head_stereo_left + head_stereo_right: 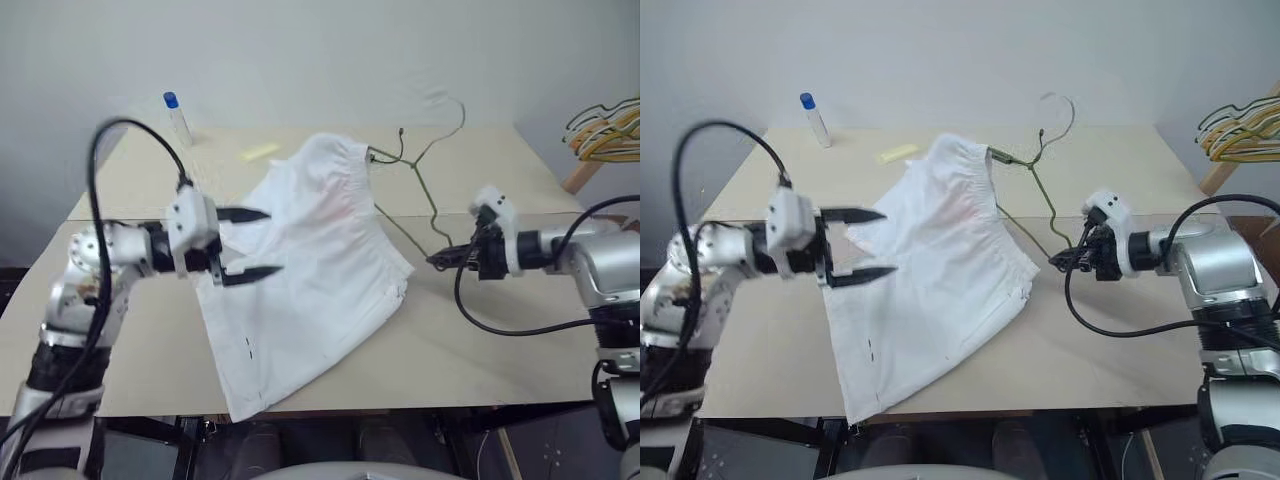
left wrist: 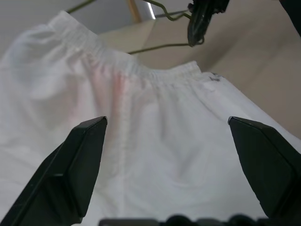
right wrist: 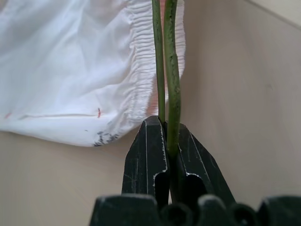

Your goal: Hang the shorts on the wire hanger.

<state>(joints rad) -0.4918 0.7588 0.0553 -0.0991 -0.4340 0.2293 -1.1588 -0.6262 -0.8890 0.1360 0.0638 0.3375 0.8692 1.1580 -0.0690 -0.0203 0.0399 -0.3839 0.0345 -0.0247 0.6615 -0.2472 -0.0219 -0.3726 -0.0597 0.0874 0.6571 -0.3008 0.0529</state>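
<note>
Shorts [image 1: 320, 270] — wire hanger [image 1: 425, 190] half-hidden beneath

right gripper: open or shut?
Shut: the right gripper has its fingers clamped on the hanger wire.

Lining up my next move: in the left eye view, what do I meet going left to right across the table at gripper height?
left gripper, open → shorts → wire hanger, at its lower corner → right gripper, shut on that corner.
</note>
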